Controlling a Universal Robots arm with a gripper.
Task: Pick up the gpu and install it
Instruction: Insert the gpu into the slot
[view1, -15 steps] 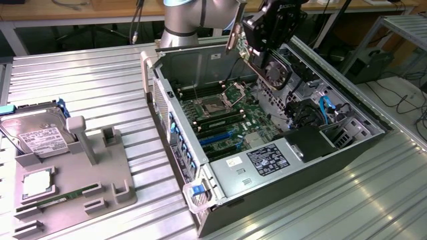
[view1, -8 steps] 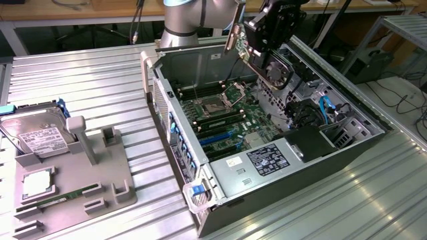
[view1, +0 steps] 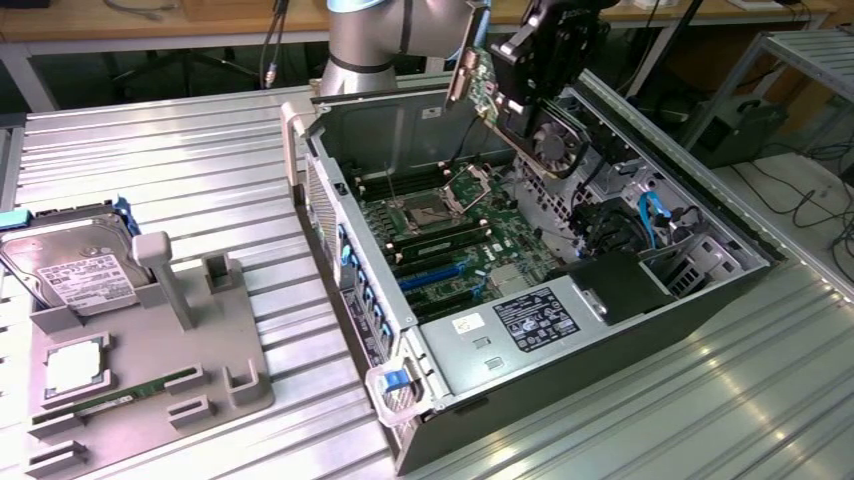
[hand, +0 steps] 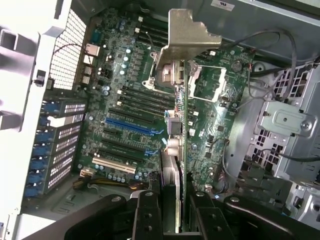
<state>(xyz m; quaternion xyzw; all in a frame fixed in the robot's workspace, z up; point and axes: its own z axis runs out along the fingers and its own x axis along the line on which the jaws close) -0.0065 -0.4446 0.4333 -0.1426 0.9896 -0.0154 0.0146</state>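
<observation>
Above the case (view1: 395, 128), hand (hand: 174, 214) grips gpu (view1: 547, 140).

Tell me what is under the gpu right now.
Below the gpu lies the motherboard: the CPU socket, blue slots and dark slots. The card and its bracket cover a strip of board, including part of the socket.

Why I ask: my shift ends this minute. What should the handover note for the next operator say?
Grip: the pincer is shut on the gpu, one finger on each face of the card.
Where: the gpu hangs in the air over the open computer case, above the motherboard.
Done: the gpu is picked up and brought over the case.
Left: the gpu is not yet seated in a slot.
</observation>
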